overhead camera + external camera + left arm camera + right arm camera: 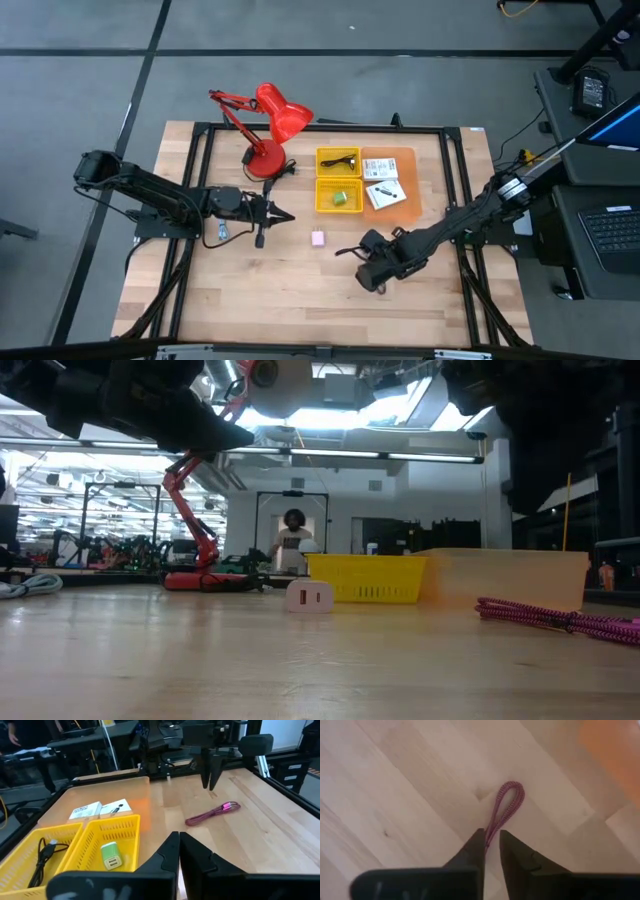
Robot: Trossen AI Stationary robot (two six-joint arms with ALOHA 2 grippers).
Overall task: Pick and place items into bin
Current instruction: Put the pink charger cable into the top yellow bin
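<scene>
A maroon cord [507, 802] lies slack on the table, also seen in the left wrist view [212, 813] and the low view [560, 618]. My right gripper [490, 836] hovers above one end of it, fingers a narrow gap apart, touching nothing. A tiny pink block [318, 238] stands on the table between the two grippers. My left gripper [285, 216] is shut and hangs in the air left of the block. Two yellow bins hold a black cord [42, 857] and a small green piece [111, 856]. White packets [380, 180] lie on an orange tray.
A red desk lamp [270, 125] stands at the table's far side, left of the yellow bins [338, 180]. The orange tray [408, 160] sits right of the bins. A small object [222, 232] lies under my left arm. A person [292, 540] sits far behind the table.
</scene>
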